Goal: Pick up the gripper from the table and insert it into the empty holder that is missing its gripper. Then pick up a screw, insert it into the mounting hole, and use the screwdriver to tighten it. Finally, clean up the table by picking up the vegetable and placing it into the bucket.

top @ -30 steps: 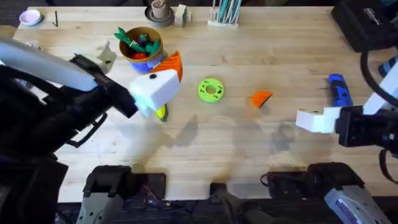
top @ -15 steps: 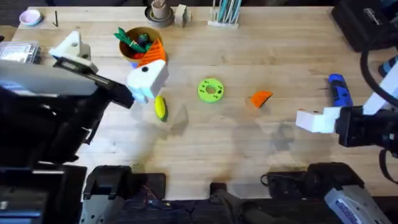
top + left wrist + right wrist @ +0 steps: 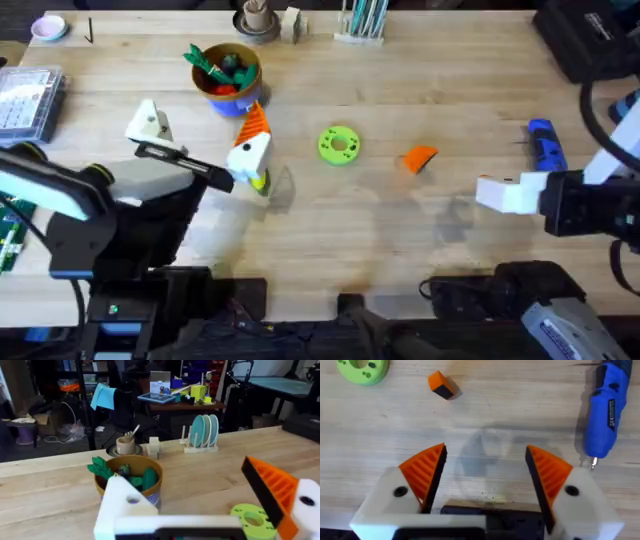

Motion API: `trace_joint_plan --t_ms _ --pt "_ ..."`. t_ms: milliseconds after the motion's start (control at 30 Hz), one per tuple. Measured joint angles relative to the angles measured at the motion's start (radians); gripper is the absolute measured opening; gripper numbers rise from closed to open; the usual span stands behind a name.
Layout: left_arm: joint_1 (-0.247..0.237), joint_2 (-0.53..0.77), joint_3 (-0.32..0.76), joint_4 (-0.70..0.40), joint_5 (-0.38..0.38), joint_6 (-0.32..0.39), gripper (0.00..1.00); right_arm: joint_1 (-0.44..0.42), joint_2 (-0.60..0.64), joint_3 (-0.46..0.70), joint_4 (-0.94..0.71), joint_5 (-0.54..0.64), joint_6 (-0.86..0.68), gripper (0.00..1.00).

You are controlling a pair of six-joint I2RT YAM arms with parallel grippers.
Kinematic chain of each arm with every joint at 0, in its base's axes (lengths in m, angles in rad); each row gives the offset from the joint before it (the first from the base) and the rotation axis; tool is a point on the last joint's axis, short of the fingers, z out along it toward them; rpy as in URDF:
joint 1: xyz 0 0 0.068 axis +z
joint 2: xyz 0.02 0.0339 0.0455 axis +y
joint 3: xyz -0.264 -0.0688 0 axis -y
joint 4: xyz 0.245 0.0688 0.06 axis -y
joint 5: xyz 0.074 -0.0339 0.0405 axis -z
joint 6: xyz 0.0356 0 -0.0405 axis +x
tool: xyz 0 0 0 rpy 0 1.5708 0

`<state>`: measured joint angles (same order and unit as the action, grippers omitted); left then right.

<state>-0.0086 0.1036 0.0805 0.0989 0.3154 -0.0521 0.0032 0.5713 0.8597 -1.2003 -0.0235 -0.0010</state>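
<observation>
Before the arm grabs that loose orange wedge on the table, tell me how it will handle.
The orange piece looks like a small solid plastic wedge, so probably stiff and light. It lies flat on the bare table on a broad face, so it should slide rather than roll if nudged. Its tapered shape may let it squirt out of a pinch.

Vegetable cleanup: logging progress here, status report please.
Left gripper open, low over the yellow vegetable. Right gripper open, empty. Bucket already holds toy vegetables.
</observation>
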Motion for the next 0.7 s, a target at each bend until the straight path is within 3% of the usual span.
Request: trace_joint_plan --t_ms 200,467,700 --pt "0.0 -0.066 -0.067 -0.002 -0.016 0.0 0.993 0.0 0.0 0.0 0.0 0.0 0.0 0.992" --pt "0.0 -0.093 -0.074 -0.155 -0.032 0.0 0.993 0.0 0.0 0.0 0.0 0.0 0.0 0.992" --pt "0.0 -0.093 -0.074 -0.159 -0.033 0.0 0.993 0.0 0.0 0.0 0.0 0.0 0.0 0.992"
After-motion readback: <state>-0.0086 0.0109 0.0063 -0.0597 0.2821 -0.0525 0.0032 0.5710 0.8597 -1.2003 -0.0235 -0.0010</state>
